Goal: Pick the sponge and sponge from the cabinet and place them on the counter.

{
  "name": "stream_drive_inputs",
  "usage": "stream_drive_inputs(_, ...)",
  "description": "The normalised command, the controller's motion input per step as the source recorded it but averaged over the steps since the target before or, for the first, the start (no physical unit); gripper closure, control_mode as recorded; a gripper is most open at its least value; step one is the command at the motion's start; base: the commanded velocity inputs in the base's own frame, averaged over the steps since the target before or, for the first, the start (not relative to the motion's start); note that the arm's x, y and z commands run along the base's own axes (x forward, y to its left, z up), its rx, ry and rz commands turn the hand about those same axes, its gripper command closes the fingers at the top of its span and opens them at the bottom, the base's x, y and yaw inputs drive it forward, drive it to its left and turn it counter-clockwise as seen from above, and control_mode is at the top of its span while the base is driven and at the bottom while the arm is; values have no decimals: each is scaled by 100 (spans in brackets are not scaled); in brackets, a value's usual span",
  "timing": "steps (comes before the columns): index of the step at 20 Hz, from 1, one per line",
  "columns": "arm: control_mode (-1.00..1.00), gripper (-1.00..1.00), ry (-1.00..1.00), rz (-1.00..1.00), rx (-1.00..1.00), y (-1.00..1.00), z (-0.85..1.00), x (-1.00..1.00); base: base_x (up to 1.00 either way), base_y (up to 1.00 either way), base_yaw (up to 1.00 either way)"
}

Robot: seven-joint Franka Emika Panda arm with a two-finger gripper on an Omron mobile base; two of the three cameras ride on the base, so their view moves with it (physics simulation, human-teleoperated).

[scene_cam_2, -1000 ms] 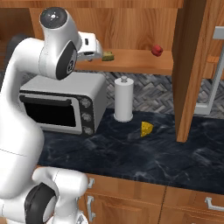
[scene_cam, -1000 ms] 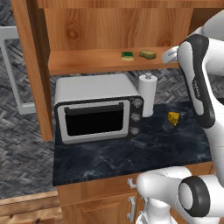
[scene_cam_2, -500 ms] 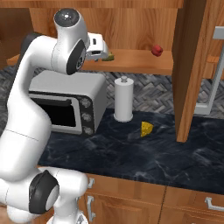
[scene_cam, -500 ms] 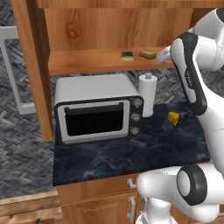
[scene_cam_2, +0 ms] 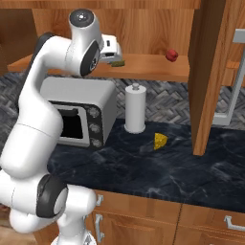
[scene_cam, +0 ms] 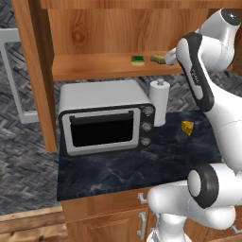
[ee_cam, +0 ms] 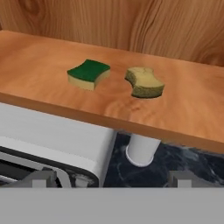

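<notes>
Two sponges lie side by side on the cabinet's wooden shelf (ee_cam: pixel 43 83). One sponge (ee_cam: pixel 89 73) is yellow with a dark green top, the other sponge (ee_cam: pixel 145 82) is dull olive-yellow all over. In the left base view the green-topped sponge (scene_cam: pixel 137 60) lies left of the olive sponge (scene_cam: pixel 158 58). My gripper (ee_cam: pixel 112 179) hangs open in front of the shelf edge, short of both sponges, with nothing between its fingertips (ee_cam: pixel 43 179). From the right base view the gripper (scene_cam_2: pixel 114 51) hovers just above the olive sponge (scene_cam_2: pixel 118 62). The black-blue counter (scene_cam: pixel 123 165) lies below.
A white microwave (scene_cam: pixel 104 116) stands on the counter under the shelf, with a paper towel roll (scene_cam: pixel 159 101) beside it and a yellow cheese wedge (scene_cam: pixel 188 127) further right. A small red fruit (scene_cam_2: pixel 171 55) sits on the shelf. Open cabinet doors (scene_cam_2: pixel 206 72) flank the shelf.
The arm has swung inward and carried the hand forward, toward the shelf and the sponges. The jaws have stayed open; the sponges have not moved.
</notes>
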Motion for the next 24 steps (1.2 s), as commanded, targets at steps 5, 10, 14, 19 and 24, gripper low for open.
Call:
stream_drive_inputs(5, -100, -100, 3, 0, 0, -3, -5, 39, 0, 0, 0)
stream_drive_inputs(10, -100, -100, 3, 0, 0, -3, -5, 40, 0, 0, 0)
stream_drive_inputs(14, -100, -100, 3, 0, 0, -8, -5, 37, 0, 0, 0)
stream_drive_inputs(19, -100, -100, 3, 0, 0, -11, -7, 35, 0, 0, 0)
stream_drive_inputs(24, -100, -100, 4, 0, 0, -4, -5, 36, 0, 0, 0)
